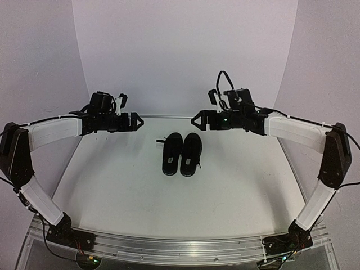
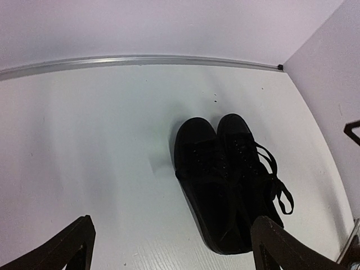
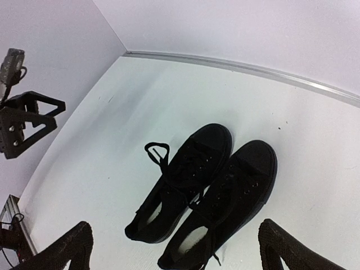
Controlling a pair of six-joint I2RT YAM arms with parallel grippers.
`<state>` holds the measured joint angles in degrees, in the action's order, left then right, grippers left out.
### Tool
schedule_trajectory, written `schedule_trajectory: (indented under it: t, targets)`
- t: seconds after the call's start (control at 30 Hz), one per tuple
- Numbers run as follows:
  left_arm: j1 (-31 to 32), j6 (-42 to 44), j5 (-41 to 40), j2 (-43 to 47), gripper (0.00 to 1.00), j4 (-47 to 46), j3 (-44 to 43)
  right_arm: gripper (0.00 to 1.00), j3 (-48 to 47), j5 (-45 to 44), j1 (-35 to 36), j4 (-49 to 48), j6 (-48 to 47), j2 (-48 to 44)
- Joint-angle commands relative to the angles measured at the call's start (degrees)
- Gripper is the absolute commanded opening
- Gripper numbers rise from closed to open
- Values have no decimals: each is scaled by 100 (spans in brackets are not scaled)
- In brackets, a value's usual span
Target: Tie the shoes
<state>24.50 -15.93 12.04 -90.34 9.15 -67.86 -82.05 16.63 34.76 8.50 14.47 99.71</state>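
Observation:
Two small black shoes stand side by side mid-table, toes pointing away from the arm bases: the left shoe [image 1: 171, 153] and the right shoe [image 1: 191, 153]. Thin black laces lie loose, with a loop [image 1: 198, 165] beside the left shoe. The pair shows in the left wrist view [image 2: 211, 191] and in the right wrist view [image 3: 225, 197], where a lace loop [image 3: 157, 151] lies on the table. My left gripper [image 1: 138, 121] hovers up and left of the shoes, open and empty. My right gripper [image 1: 196, 120] hovers just behind them, open and empty, facing the left one.
A metal rail [image 2: 140, 59] runs along the table's far edge below a white backdrop. White side walls close in left and right. The left gripper shows at the left edge of the right wrist view [image 3: 28, 118]. An aluminium base rail [image 1: 180, 247] spans the near edge.

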Motion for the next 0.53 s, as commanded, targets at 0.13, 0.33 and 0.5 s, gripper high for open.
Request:
schedule_trajectory:
  t: [0.13,0.33,0.5]
  targets:
    - [49,-925,-95,368,100,265,1004,98,2355,472,5,-2383,951,-624]
    - [55,-1166,-110,382,100,-135,1653,98,3269,599,5,-3156,1403,-699]
    - [55,-1111,-169,356,100,-244,1634,98,3539,611,4,-3369,1461,-749]
